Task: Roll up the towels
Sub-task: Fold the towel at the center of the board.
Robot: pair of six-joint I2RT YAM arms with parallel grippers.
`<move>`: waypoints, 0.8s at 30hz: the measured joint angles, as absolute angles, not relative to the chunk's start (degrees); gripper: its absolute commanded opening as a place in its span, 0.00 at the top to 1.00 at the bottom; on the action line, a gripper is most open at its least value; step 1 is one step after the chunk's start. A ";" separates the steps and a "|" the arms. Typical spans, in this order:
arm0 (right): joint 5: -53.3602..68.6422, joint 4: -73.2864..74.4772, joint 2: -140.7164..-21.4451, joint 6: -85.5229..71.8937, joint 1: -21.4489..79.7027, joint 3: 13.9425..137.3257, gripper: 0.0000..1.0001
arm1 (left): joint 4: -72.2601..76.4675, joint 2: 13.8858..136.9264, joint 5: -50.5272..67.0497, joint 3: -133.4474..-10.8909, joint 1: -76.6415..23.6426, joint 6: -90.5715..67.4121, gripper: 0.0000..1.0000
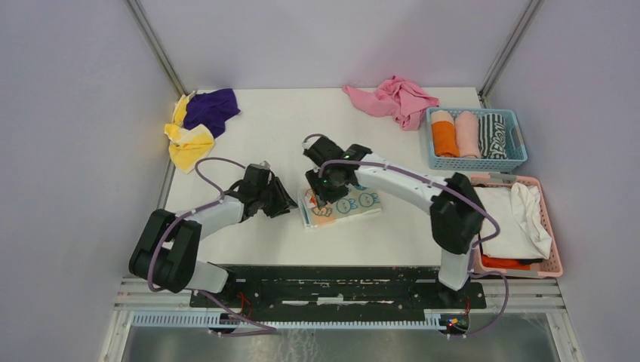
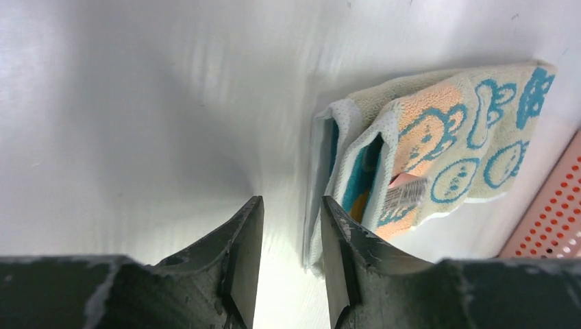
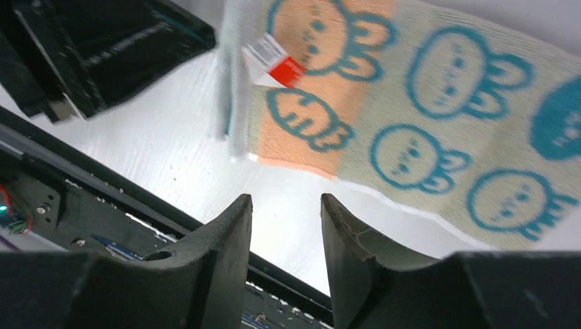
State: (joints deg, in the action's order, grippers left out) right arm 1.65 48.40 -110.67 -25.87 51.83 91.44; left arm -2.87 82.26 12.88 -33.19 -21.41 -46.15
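Note:
A folded towel [image 1: 349,204] with blue bunny faces on cream and orange lies flat near the table's front middle. It also shows in the left wrist view [image 2: 445,130] and the right wrist view [image 3: 438,137]. My left gripper [image 1: 287,205] sits low on the table just left of the towel's folded edge, open and empty [image 2: 291,214]; its right finger [image 2: 340,247] is close beside that edge. My right gripper [image 1: 324,193] hovers over the towel's left end, open and empty [image 3: 286,205]. The towel's label [image 3: 273,59] shows near that end.
A pink towel [image 1: 396,98] lies at the back. Purple [image 1: 213,108] and yellow [image 1: 188,143] towels lie at the back left. A blue basket [image 1: 517,160] holds rolled towels. A pink basket [image 1: 549,226] with white cloth stands at the right, also in the left wrist view [image 2: 551,212].

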 measured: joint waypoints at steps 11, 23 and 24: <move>12.03 30.02 -91.13 -27.22 29.74 61.80 0.53 | -15.07 70.19 3.31 -34.33 -25.52 -46.17 0.56; 21.98 16.95 -91.20 -29.43 21.47 50.81 0.57 | -9.69 78.56 4.40 -43.13 -39.53 -47.94 0.75; 22.59 16.03 -91.31 -29.71 21.04 50.19 0.57 | -8.91 80.18 4.73 -43.13 -39.51 -47.99 0.77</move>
State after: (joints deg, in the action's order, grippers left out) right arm 22.59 16.03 -91.31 -29.71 21.04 50.19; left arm -8.91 80.18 4.73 -43.13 -39.51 -47.99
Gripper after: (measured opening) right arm 0.437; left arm 0.273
